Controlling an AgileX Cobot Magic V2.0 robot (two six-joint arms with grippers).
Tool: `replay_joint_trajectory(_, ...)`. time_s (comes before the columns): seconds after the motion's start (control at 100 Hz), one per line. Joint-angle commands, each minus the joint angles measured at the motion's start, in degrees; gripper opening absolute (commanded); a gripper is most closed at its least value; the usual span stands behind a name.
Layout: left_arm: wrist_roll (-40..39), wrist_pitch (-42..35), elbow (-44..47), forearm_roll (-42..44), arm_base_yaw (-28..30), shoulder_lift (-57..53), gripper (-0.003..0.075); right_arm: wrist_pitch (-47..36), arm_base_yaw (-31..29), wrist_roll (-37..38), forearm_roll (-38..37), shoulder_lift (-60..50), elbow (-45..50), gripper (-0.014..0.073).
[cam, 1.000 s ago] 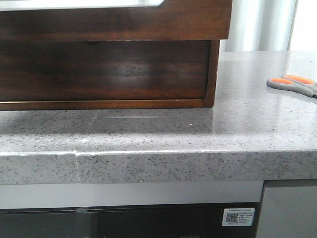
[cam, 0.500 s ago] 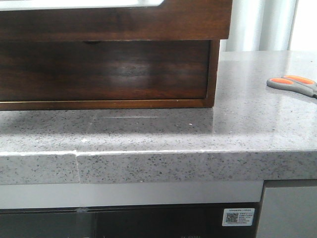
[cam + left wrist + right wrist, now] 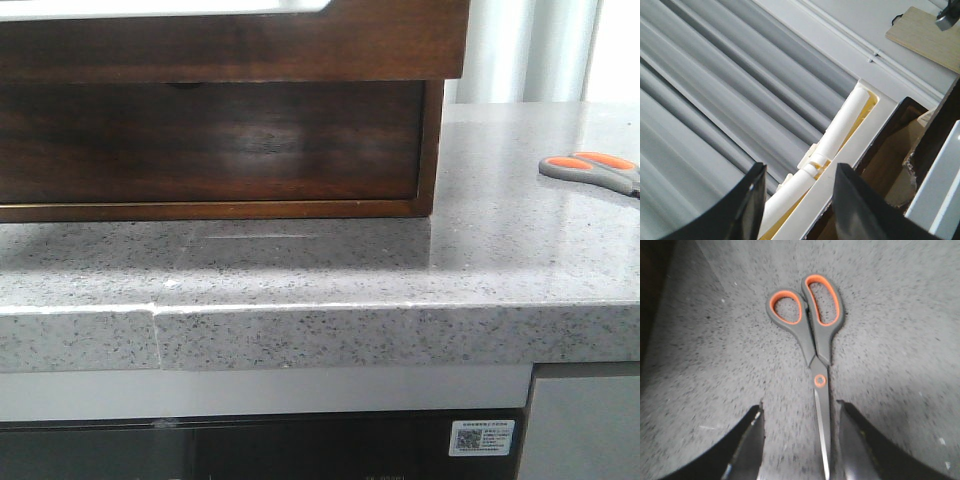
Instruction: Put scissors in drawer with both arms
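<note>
The scissors lie flat on the grey speckled counter at the far right edge of the front view, with grey handles and orange loop lining. In the right wrist view the scissors lie closed, blades running between my right gripper's open fingers, close to one finger. The drawer, glossy dark brown with a small notch at its top edge, sits shut in its wooden frame. My left gripper is open and empty, raised and facing window blinds. Neither gripper shows in the front view.
The grey stone counter has its front edge near me. A white tray rim rests on the cabinet top. In the left wrist view a white roller tube, grey blinds and a dark wooden box edge show.
</note>
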Motion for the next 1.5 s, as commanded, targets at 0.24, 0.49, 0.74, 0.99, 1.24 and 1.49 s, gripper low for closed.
replay_joint_trajectory(0.24, -0.9, -0.4, -1.5, -2.5, -0.5, -0.5, 0.0295, 6.8, 0.0, -0.3, -2.2, 15.6, -15.1, 0.0302)
replay_joint_trajectory(0.49, -0.9, -0.4, -1.5, -2.5, -0.5, -0.5, 0.0295, 11.0, 0.0, -0.3, -4.8, 20.7, -19.0, 0.0302)
replay_joint_trajectory(0.74, -0.9, -0.3, -1.5, -2.5, -0.5, -0.5, 0.0295, 13.8, 0.0, -0.3, -5.3, 25.2, -22.8, 0.0302)
replay_joint_trajectory(0.99, -0.9, -0.3, -1.5, -2.5, -0.5, -0.5, 0.0295, 16.3, 0.0, -0.3, -6.1, 28.3, -24.7, 0.0302)
replay_joint_trajectory(1.24, -0.9, -0.3, -1.5, -2.5, -0.5, -0.5, 0.0295, 16.4, 0.0, -0.3, -6.1, 28.3, -24.7, 0.0253)
replay_joint_trajectory(1.49, -0.9, -0.3, -1.5, -2.5, -0.5, -0.5, 0.0295, 17.5, 0.0, -0.3, -6.2, 28.3, -24.7, 0.0049)
